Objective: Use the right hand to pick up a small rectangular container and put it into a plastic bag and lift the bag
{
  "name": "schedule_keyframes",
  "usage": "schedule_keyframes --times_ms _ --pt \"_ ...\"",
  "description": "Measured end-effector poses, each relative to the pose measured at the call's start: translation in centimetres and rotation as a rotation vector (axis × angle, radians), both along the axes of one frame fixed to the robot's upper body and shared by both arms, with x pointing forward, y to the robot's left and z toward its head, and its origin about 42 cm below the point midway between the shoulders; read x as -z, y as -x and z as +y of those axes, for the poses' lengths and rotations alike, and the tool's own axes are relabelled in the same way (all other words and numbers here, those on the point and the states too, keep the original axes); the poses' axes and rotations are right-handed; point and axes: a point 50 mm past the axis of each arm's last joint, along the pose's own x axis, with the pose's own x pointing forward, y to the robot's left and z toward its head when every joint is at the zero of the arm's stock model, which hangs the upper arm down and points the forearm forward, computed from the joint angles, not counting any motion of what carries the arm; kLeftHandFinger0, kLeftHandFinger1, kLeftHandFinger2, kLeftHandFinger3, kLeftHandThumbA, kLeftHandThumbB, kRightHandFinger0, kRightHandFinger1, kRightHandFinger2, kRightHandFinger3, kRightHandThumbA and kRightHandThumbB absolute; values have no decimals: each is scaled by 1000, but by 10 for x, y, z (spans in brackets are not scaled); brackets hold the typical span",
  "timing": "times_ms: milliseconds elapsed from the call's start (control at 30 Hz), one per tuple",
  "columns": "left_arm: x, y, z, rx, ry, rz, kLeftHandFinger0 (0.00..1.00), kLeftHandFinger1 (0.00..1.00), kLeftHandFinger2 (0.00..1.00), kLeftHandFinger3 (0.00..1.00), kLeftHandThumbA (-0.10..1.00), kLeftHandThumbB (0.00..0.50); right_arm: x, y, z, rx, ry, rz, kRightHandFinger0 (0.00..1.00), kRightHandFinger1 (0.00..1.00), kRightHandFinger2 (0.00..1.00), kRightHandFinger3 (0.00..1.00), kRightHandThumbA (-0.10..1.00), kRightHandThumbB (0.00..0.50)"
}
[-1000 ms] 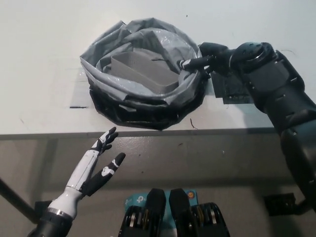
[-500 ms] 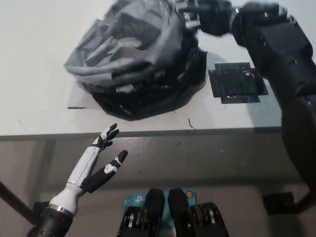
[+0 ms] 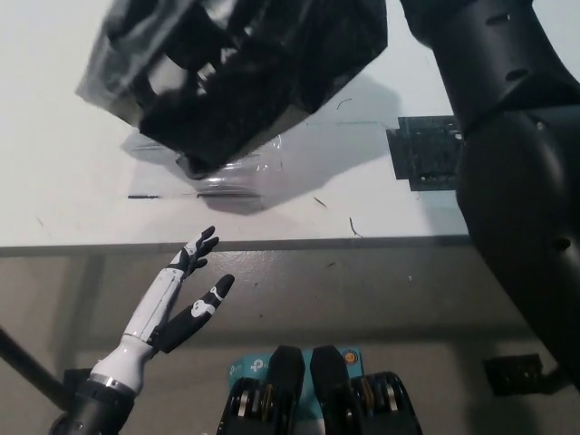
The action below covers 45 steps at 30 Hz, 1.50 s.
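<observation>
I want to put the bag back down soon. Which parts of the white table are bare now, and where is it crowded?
The white table is bare along its left side and along the front edge, beyond the open left hand. A bare patch also lies between the lifted plastic bag and the dark square patch. The right side is crowded by the black right arm.

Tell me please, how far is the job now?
Nearly finished. The plastic bag hangs raised above the white table, carried by the black right arm; its hand is out of view. The container cannot be seen now. The white left hand rests open, low.
</observation>
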Motion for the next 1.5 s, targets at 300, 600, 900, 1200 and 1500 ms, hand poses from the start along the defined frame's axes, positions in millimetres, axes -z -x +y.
schedule_keyframes --times_ms 300,600,900,1200,1500 --pt "1 0 -1 3 -1 8 1000 1000 1000 1000 726 156 -15 6 7 -6 -201 43 0 163 677 827 476 142" --pt "2 0 -2 5 -3 17 1000 1000 1000 1000 734 168 -48 16 8 -19 -338 -2 0 187 652 887 426 133" --pt "2 1 -4 12 -5 19 1000 1000 1000 1000 703 164 -7 4 6 13 -301 27 0 138 560 825 411 118" --pt "3 1 -6 30 -11 28 1000 1000 1000 1000 688 172 123 -14 -6 79 -195 205 0 88 451 626 469 141" --pt "2 2 -8 42 -25 30 1000 1000 1000 1000 650 170 196 -11 -19 136 -49 221 558 825 1000 1000 545 292"
